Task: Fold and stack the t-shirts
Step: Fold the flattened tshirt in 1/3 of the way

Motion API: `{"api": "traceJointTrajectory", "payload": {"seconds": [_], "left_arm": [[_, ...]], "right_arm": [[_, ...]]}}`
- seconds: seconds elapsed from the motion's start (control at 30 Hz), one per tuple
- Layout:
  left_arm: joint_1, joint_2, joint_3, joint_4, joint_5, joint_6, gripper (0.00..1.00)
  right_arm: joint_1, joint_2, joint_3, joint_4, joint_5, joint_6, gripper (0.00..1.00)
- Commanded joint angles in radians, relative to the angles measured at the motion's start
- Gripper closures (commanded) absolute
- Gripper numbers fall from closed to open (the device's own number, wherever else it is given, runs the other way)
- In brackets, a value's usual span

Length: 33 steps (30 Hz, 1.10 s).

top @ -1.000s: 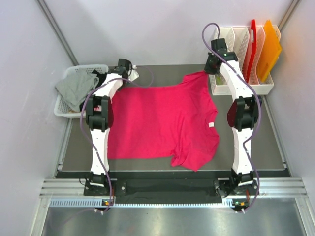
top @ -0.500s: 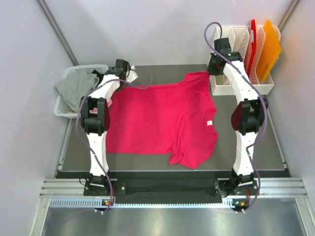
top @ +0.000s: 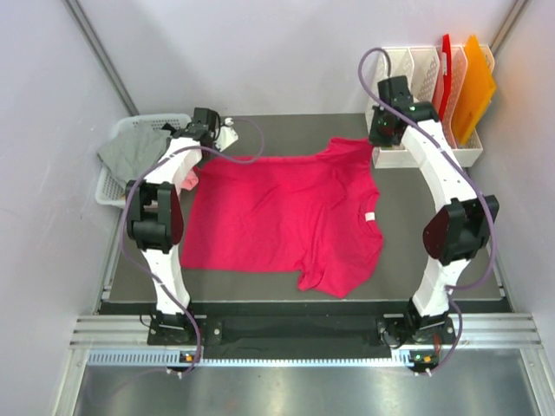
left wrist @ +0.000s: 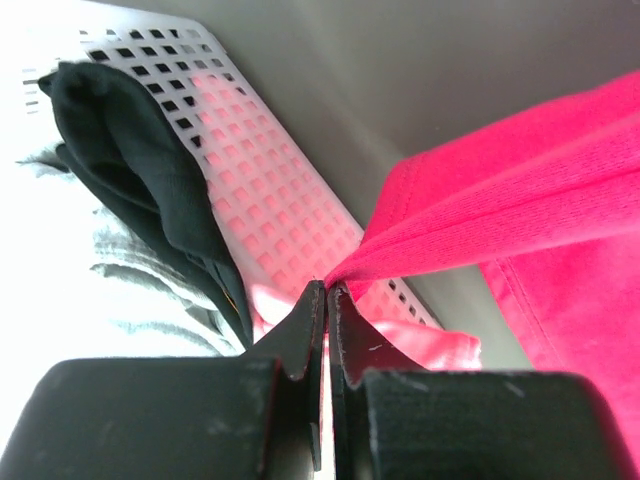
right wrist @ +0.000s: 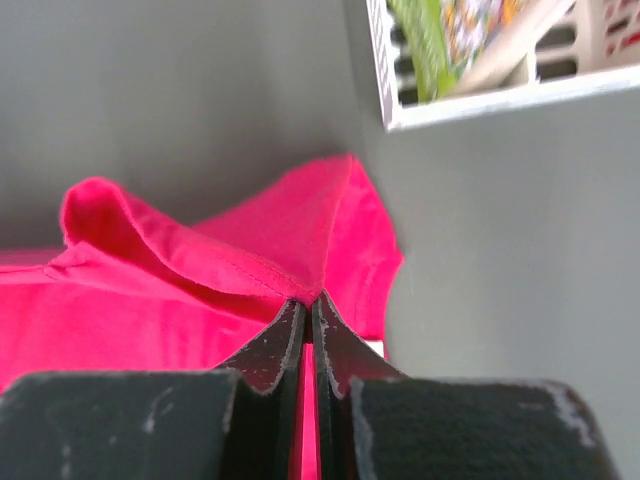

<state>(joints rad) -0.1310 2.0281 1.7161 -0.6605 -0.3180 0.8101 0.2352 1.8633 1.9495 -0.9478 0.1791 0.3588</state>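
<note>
The crimson-red t-shirt [top: 286,217] lies spread on the dark table, its far edge lifted. My left gripper [top: 214,139] is shut on its far left corner; the left wrist view shows the jaws pinching the red hem [left wrist: 420,255] at the gripper [left wrist: 326,290]. My right gripper [top: 379,137] is shut on the far right sleeve, seen pinched in the right wrist view [right wrist: 309,298] with red cloth [right wrist: 180,260] hanging from it. A grey t-shirt [top: 130,154] lies in the basket; a black one [left wrist: 140,170] and a light pink one [left wrist: 290,310] show beside it.
A white mesh basket [top: 108,186] stands at the far left, close to my left gripper. A white file rack [top: 416,156] with red and orange folders [top: 468,87] stands at the far right, next to my right gripper. Grey walls close in both sides.
Both grippers have moved up and slightly toward the arm bases with the shirt's far edge, lifting it higher. Both arms are more bent.
</note>
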Motion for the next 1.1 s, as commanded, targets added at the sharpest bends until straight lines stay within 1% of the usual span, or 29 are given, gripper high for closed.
{"api": "traceJointTrajectory", "payload": {"seconds": [0.0,0.1,0.27,0.53,0.6,0.9,1.07], "left_arm": [[0.01,-0.106,-0.047,-0.019,0.036,0.006,1.0],[0.008,-0.137,-0.078,-0.068,0.045,0.009,1.0],[0.008,-0.209,-0.174,-0.085,0.056,0.006,1.0],[0.005,-0.273,-0.282,-0.108,0.071,-0.023,1.0],[0.005,-0.29,-0.292,-0.116,0.074,-0.029,1.0],[-0.005,-0.332,-0.348,-0.14,0.083,-0.048,1.0],[-0.013,-0.347,-0.354,-0.172,0.109,-0.077,1.0]], "right_arm": [[0.036,-0.078,-0.104,-0.008,0.066,-0.018,1.0],[0.041,-0.114,-0.176,-0.003,0.066,-0.009,1.0],[0.062,-0.179,-0.277,-0.003,0.072,-0.003,1.0],[0.104,-0.273,-0.362,-0.025,0.08,0.012,1.0],[0.111,-0.296,-0.379,-0.031,0.083,0.019,1.0],[0.142,-0.378,-0.549,-0.026,0.071,0.054,1.0],[0.153,-0.417,-0.636,-0.029,0.056,0.081,1.0]]}}
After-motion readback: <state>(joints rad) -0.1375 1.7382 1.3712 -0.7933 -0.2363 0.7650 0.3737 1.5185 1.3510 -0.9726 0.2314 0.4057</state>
